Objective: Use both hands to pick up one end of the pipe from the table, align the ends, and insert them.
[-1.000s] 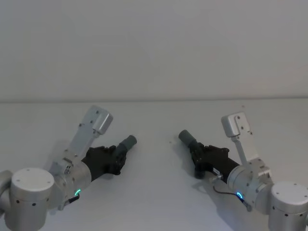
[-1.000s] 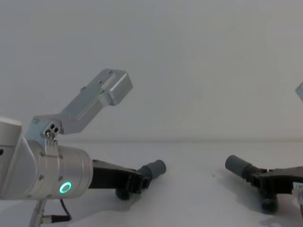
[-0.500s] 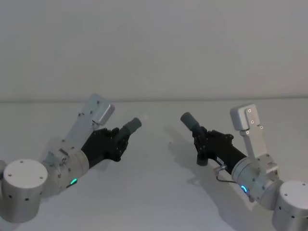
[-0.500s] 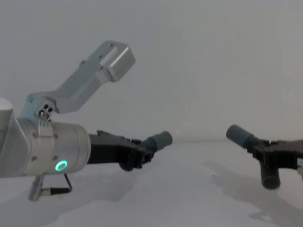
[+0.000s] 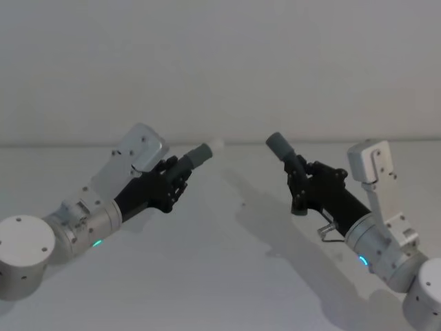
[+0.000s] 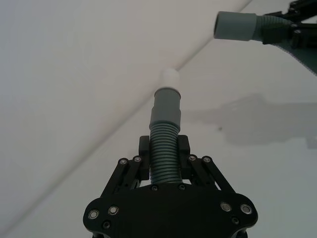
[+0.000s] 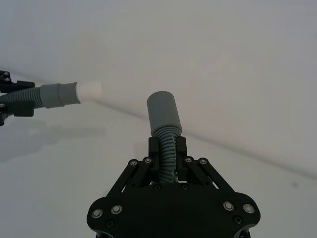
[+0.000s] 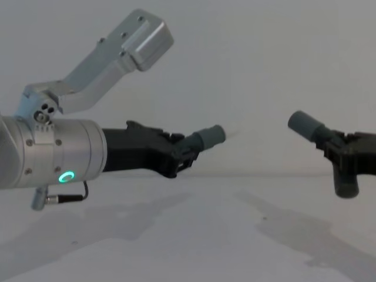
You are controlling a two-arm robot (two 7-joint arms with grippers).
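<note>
Both pipe pieces hang above the white table [image 5: 227, 283]. My left gripper [image 5: 172, 181] is shut on the ribbed middle of the left pipe piece [image 5: 196, 157], whose white tip [image 5: 217, 145] points right. My right gripper [image 5: 300, 182] is shut on the right pipe piece [image 5: 280, 146], its open grey socket facing up and left. The two ends are apart, with a clear gap between them. In the left wrist view the fingers [image 6: 143, 148] clamp the ribbed section [image 6: 164, 153]. In the right wrist view the socket cuff [image 7: 163, 111] points up, with the white tip [image 7: 89, 90] off to its left.
A plain pale wall stands behind the table's far edge [image 5: 227, 144]. Soft shadows of both arms lie on the table [image 8: 194, 235] below the held pieces.
Both arms have lifted their pipe pieces off the table. They rose and moved forward, and the two ends have come closer together.
</note>
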